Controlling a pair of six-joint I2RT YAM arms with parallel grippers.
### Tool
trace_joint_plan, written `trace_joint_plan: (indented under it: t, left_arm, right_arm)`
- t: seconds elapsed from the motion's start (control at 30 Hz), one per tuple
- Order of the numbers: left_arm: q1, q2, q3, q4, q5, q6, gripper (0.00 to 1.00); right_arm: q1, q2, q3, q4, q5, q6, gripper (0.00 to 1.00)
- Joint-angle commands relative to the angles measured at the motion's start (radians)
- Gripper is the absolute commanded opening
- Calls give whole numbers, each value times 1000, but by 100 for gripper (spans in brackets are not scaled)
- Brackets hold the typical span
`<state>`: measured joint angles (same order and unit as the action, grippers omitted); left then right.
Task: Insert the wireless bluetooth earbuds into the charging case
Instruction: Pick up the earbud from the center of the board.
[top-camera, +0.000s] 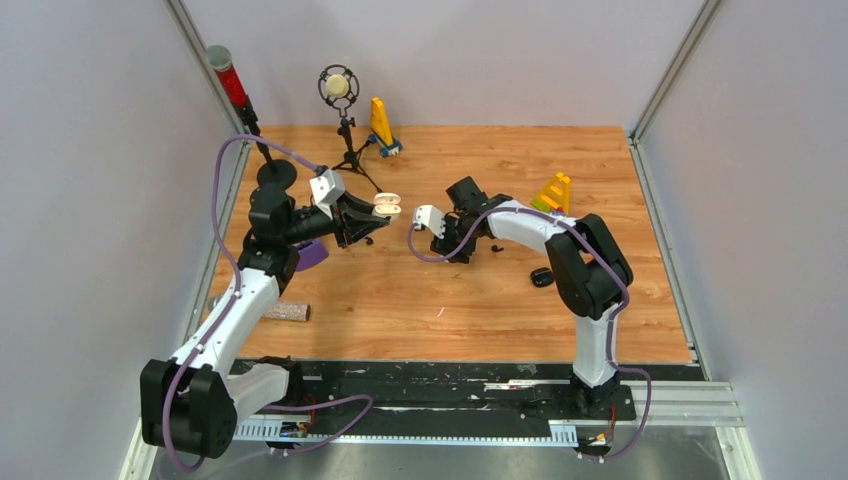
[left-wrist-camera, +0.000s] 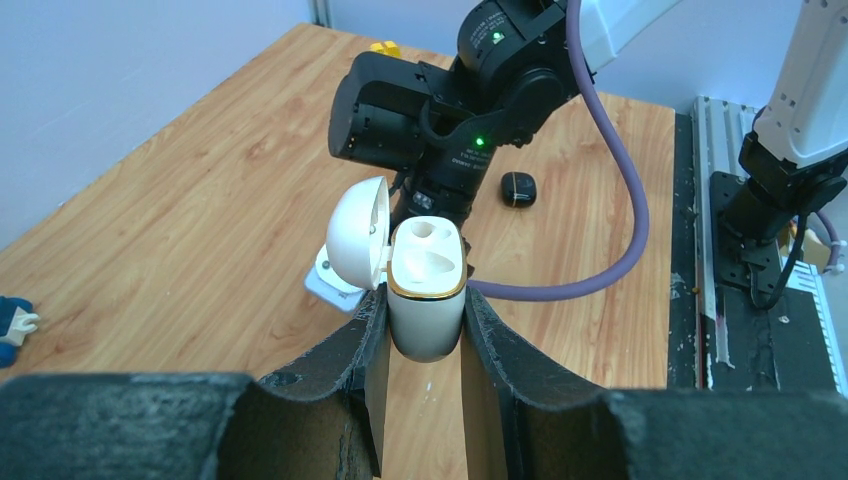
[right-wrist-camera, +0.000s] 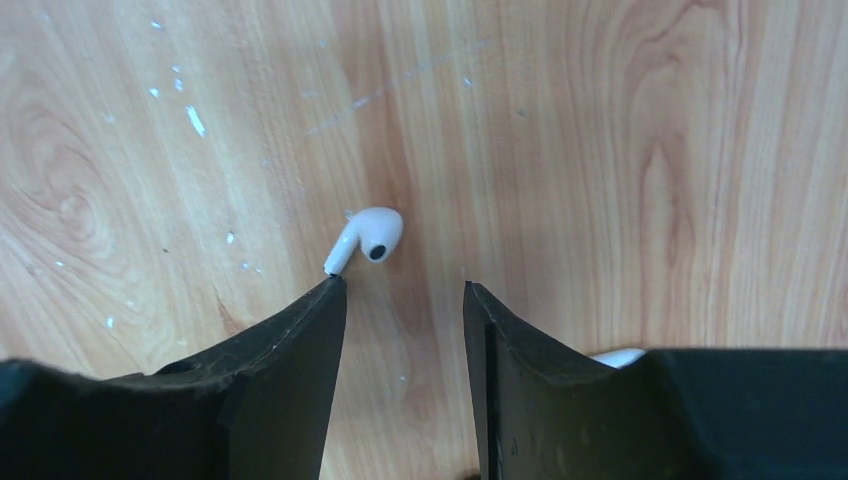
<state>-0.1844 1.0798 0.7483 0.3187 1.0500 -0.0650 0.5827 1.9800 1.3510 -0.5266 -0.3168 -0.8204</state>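
An earbud (right-wrist-camera: 368, 238) is seen on the tabletop (right-wrist-camera: 600, 150) just ahead of the spread right hand (right-wrist-camera: 405, 290), while the open case (left-wrist-camera: 428, 258) is pinched by the left hand (left-wrist-camera: 425, 300).

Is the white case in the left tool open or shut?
Open. Its lid stands swung aside from the white case, and both sockets show empty.

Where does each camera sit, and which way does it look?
Top external: high behind the bases, looking down on the wooden table; the left arm and right arm show whole.
Left wrist: on the left arm, looking past the left gripper, clamped on the open white pebble-shaped charging case, toward the right arm.
Right wrist: on the right arm, facing down past the open right gripper at a tiny white stemmed earbud.
Shared: top and left wrist views both show that case and a small black case.
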Motion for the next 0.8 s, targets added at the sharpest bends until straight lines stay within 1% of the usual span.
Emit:
trace_joint_plan:
  t: [0.0, 0.13, 0.4, 0.47, 0.53, 0.6, 0.67, 0.77]
  left_arm:
    - [-7, -11, 6, 27, 16, 11, 23]
    - [-7, -15, 8, 21, 16, 14, 23]
    - [-7, -15, 8, 18, 16, 17, 23]
    - [-7, -14, 7, 17, 17, 18, 23]
    - [-7, -13, 8, 17, 19, 19, 23]
    - [-7, -10, 7, 17, 18, 20, 23]
    - [-7, -7, 7, 17, 18, 21, 23]
    - [-11, -5, 8, 15, 17, 23, 23]
  right_arm:
    - [41, 7, 12, -20, -22, 50, 47]
    - [59, 30, 38, -16, -13, 79, 45]
    - [72, -32, 37, -27, -26, 72, 46]
    - [55, -59, 58, -66, -77, 53, 47]
    - [15, -77, 107, -134, -174, 38, 47]
    - [-21, -85, 159, -165, -256, 41, 47]
    - [-49, -77, 183, -167, -277, 42, 47]
    - [-56, -41, 217, -171, -255, 4, 46]
